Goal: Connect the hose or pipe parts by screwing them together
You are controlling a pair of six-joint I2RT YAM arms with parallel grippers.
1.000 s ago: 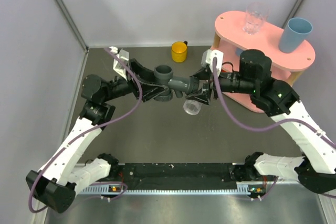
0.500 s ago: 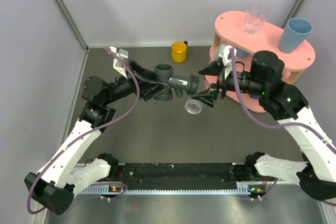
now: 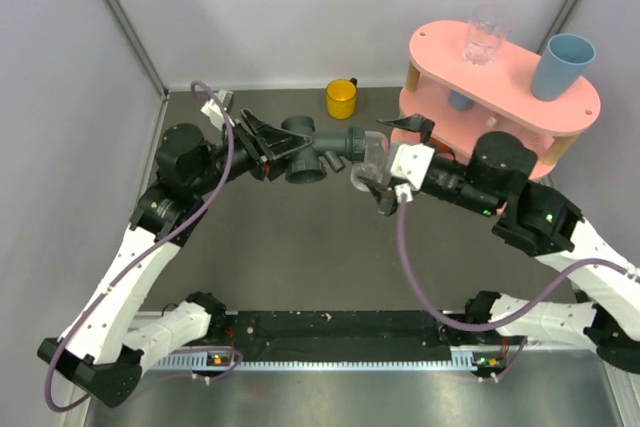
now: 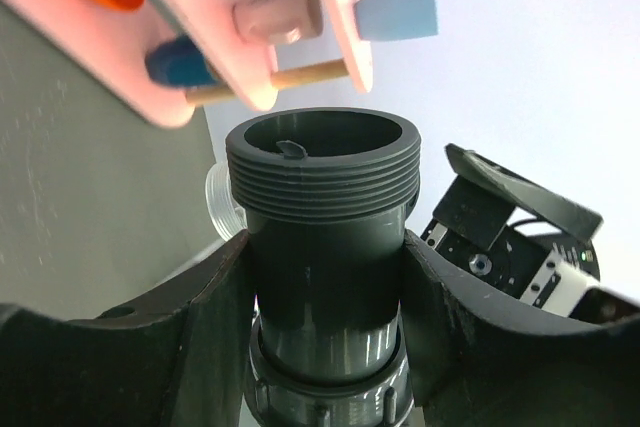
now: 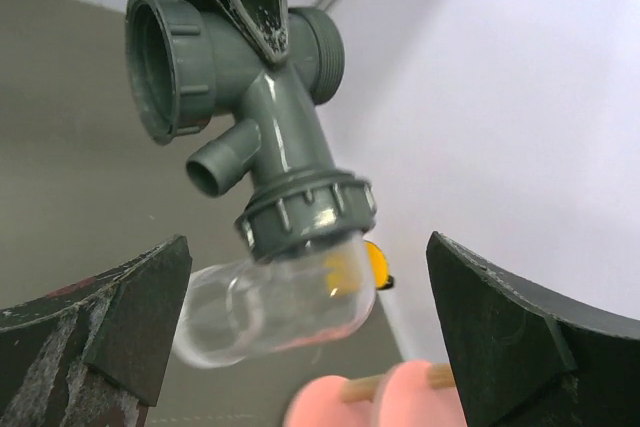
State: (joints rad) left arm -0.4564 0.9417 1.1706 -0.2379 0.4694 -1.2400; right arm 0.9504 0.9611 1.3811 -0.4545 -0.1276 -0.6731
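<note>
Cable of thin purple (image 3: 230, 152) loops over my left arm above the dark surface (image 3: 300, 267). At that arm's end my left tool (image 3: 280, 150) is pinched on the dark grey T-shaped fitting (image 3: 330, 139), held in the air over the far half of the surface. From the left wrist I see my two dark fingers (image 4: 190, 327) pressed against either side of its body, with a threaded round end open above them.

Behind the fitting, near the back wall, a small yellow cup (image 3: 341, 98) stands on the surface, well apart from both tools.

On the fitting's right-hand arm sits the ribbed grey collar (image 5: 305, 215), and the short clear tubular piece (image 5: 265, 297) hangs from it at a tilt.

My right tool (image 3: 382, 169) is spread wide around that clear piece. Its fingers stand off to either side and neither touches it. Another purple cable (image 3: 402, 247) trails down from this wrist.

Just behind my right tool is the near end of a pink three-tier stand (image 3: 520, 82), close enough to crowd the wrist. Small items sit on its lower tiers, but I cannot make them out. A clear drinking glass (image 3: 486, 34) stands on top, with a blue cup (image 3: 563, 65) to its right.
</note>
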